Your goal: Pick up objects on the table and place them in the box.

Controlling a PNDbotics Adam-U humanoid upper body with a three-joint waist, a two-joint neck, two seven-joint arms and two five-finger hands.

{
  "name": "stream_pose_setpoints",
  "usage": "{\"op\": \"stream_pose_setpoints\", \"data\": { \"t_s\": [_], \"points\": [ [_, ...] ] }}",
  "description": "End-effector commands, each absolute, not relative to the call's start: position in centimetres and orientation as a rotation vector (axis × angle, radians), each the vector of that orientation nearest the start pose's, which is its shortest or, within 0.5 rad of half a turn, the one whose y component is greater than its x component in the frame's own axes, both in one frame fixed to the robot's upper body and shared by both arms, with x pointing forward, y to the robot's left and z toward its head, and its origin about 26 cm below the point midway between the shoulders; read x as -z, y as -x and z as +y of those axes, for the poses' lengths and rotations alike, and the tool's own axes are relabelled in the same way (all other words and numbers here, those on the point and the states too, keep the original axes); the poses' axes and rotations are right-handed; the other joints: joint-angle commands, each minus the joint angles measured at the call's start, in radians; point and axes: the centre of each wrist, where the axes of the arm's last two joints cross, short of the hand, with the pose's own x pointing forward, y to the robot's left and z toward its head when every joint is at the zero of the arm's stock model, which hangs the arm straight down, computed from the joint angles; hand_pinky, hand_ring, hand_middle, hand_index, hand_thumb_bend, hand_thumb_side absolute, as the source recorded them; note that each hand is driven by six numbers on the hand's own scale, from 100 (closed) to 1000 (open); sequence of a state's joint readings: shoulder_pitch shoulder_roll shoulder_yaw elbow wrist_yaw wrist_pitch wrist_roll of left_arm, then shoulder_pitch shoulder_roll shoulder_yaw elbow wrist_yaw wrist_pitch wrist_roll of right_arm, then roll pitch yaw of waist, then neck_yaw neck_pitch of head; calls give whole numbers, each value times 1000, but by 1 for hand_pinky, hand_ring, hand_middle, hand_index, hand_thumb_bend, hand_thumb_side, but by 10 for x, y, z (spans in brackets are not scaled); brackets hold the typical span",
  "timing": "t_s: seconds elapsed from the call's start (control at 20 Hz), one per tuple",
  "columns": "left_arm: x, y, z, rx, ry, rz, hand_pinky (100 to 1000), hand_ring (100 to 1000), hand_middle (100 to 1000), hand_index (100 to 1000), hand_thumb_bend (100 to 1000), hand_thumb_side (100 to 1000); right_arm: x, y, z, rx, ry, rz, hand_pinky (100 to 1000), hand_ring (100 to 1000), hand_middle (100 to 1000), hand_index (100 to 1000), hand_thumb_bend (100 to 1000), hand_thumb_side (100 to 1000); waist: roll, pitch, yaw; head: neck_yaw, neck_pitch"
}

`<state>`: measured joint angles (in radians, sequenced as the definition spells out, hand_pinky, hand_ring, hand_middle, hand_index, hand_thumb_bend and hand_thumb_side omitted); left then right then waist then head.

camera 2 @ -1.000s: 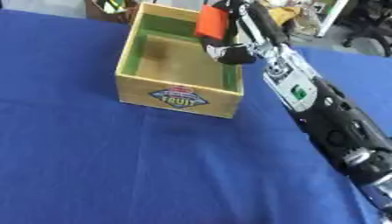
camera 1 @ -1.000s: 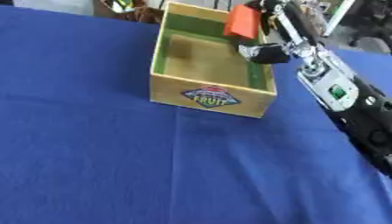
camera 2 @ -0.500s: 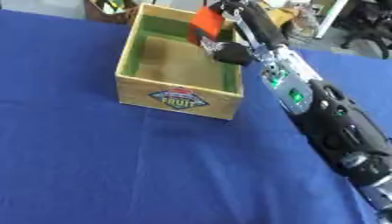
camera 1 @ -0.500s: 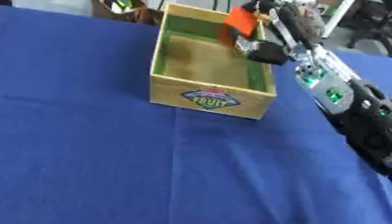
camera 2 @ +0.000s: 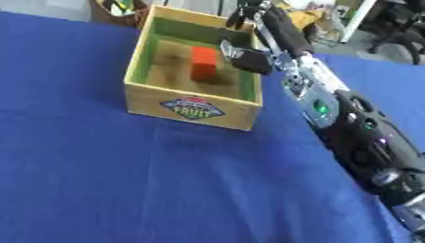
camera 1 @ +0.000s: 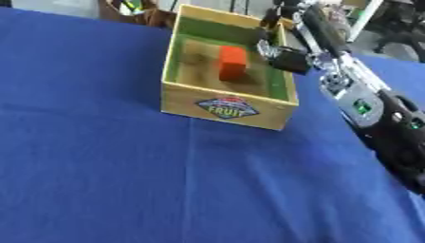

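Orange block (camera 1: 232,62) sits inside the wooden box (camera 1: 222,107), on its floor toward the far side, nothing touching it. My right hand (camera 2: 249,59) hangs over the box's right wall, holding nothing; fingers look apart, though they blur into the clutter behind, so that's a best read. Left hand isn't in either view. Blue table (camera 1: 99,180) shows no other loose objects from here, so as far as I can tell this placement is done and nothing visible is left to pick.

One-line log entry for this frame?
orange block in box | right hand open above far rim | left hand not visible
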<state>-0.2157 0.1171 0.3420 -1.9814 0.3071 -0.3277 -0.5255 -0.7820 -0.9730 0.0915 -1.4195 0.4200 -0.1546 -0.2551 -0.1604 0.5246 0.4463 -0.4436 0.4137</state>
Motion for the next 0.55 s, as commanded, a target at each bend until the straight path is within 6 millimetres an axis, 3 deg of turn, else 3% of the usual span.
{"op": "stream_pose_setpoints", "data": {
  "t_s": [0.05, 0.25, 0.45, 0.55],
  "points": [
    [-171, -280, 327, 389, 117, -2556, 219, 301, 412, 734, 100, 1000, -367, -351, -379, 902, -1717, 2899, 715, 848, 468, 629, 100, 540, 13, -38, -11, 19, 7],
    [-171, -279, 329, 366, 110, -2549, 223, 303, 413, 733, 100, 1000, -368, -322, -354, 763, -1476, 3022, 700, 826, 464, 628, 100, 512, 23, -56, -42, 68, 25],
    [-170, -278, 331, 334, 105, -2541, 226, 306, 414, 732, 100, 1000, -353, -289, -326, 719, -1276, 3091, 678, 803, 457, 621, 100, 492, 41, -79, -81, 130, 53],
    [-169, -277, 332, 317, 104, -2536, 228, 308, 414, 732, 100, 1000, -341, -285, -323, 700, -1195, 3135, 666, 783, 436, 601, 100, 466, 49, -89, -100, 157, 68]
  ]
}}
